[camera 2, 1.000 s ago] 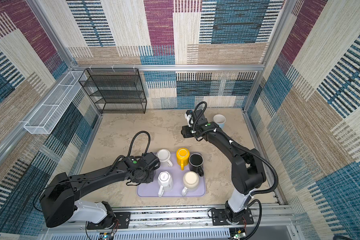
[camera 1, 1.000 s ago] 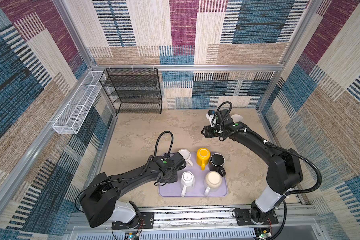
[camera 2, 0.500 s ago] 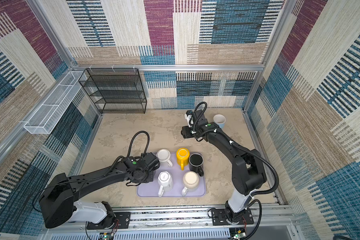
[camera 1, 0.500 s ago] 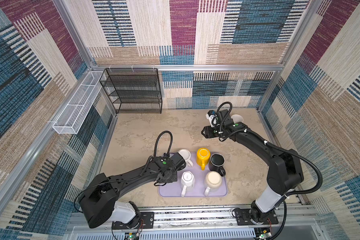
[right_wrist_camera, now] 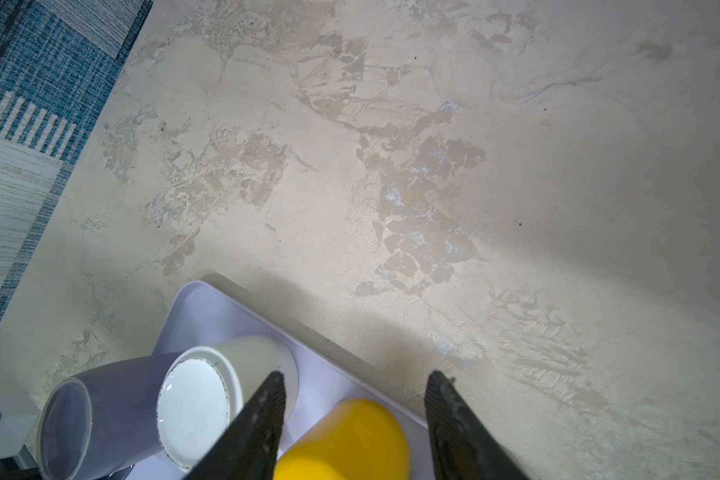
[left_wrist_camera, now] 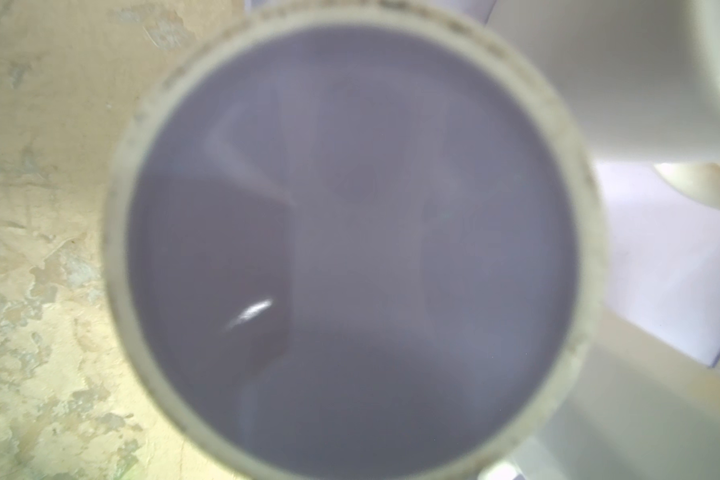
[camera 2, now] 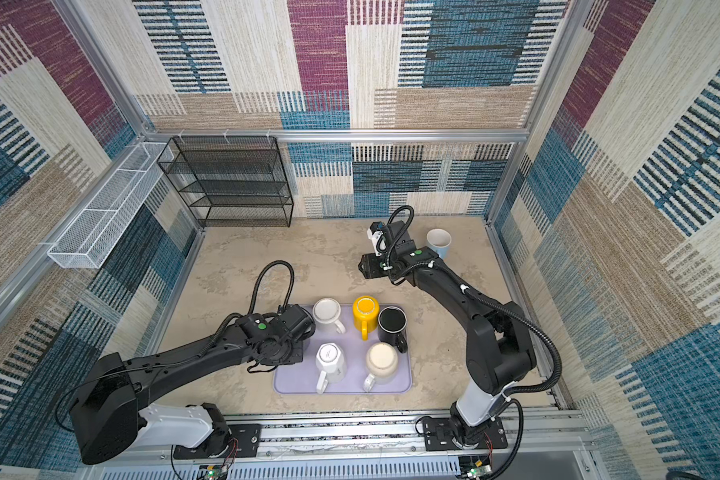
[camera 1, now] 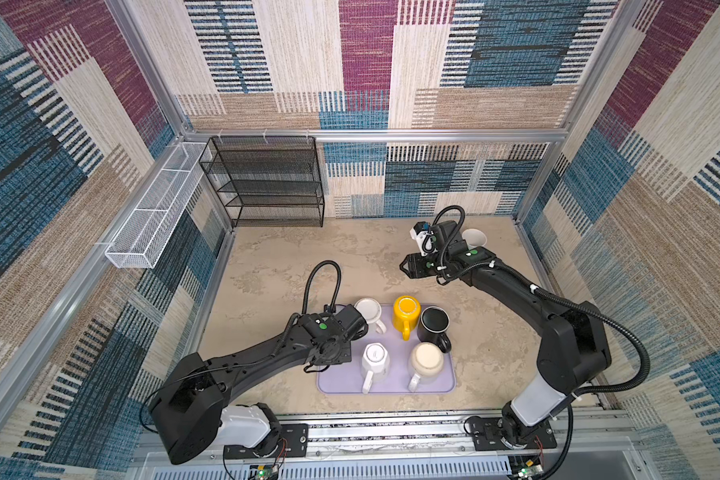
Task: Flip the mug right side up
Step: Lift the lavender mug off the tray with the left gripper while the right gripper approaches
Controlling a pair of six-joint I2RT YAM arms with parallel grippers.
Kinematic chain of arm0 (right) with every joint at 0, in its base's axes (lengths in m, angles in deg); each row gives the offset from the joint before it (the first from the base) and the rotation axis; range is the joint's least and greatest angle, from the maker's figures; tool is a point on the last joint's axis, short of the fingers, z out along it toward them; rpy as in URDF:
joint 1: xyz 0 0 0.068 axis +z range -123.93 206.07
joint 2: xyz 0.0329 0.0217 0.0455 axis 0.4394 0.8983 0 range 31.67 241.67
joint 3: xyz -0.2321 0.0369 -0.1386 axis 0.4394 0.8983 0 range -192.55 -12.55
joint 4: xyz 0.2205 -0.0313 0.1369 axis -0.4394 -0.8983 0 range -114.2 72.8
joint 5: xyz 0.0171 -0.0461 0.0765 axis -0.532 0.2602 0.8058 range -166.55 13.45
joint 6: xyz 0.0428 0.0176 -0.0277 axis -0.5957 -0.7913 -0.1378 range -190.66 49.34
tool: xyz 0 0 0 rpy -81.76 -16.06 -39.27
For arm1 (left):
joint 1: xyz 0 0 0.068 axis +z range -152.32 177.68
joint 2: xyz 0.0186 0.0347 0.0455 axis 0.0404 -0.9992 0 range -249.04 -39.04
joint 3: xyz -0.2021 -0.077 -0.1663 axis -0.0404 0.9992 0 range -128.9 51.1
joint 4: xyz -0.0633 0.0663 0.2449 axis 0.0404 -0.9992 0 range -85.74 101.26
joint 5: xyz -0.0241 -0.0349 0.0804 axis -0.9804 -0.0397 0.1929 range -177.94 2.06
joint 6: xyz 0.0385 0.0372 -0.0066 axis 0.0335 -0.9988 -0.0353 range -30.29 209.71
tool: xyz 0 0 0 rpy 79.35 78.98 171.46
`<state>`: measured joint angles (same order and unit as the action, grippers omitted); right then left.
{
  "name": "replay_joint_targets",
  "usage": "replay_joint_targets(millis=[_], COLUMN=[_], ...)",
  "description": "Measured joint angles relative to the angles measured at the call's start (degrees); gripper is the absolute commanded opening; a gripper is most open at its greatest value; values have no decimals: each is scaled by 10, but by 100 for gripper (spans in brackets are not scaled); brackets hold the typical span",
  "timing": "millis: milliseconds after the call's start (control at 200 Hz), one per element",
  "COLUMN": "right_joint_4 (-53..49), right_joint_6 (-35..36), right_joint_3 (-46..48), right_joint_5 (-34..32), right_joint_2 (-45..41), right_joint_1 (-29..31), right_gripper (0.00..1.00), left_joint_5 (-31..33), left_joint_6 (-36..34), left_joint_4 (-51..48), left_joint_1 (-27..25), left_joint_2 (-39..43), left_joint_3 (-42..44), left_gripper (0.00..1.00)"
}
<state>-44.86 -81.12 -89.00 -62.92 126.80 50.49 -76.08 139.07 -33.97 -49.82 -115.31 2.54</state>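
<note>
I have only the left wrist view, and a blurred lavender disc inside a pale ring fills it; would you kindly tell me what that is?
Observer: The right wrist view shows a lavender mug base up at one end of the tray.
Operator: Is anything crowding it?
Observer: A white mug stands base up right beside it, with a yellow mug next along.
Operator: Where is the other arm?
Observer: The right gripper hovers over the table behind the tray; its wrist view shows the jaws apart, nothing between.
</note>
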Motion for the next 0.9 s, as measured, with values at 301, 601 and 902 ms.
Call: replay_joint_targets(millis=[301,601,902], right_joint_4=[27,94,179], right_joint_6=[-18,-48,-60], right_joint_3=[38,115,184], right_joint_5=[27,64,80], right_joint_2=[-28,-70,-96], right_joint_1=[1,7,40], right_gripper=[57,56,56], left_joint_5=[-28,-76,-77], left_joint_6=[-28,-67,-97], left_joint_4=[28,110,165], left_joint_1=[51,75,82], left_joint_2=[80,146,250], left_joint_3=[43,91,169], left_gripper=[0,0,0])
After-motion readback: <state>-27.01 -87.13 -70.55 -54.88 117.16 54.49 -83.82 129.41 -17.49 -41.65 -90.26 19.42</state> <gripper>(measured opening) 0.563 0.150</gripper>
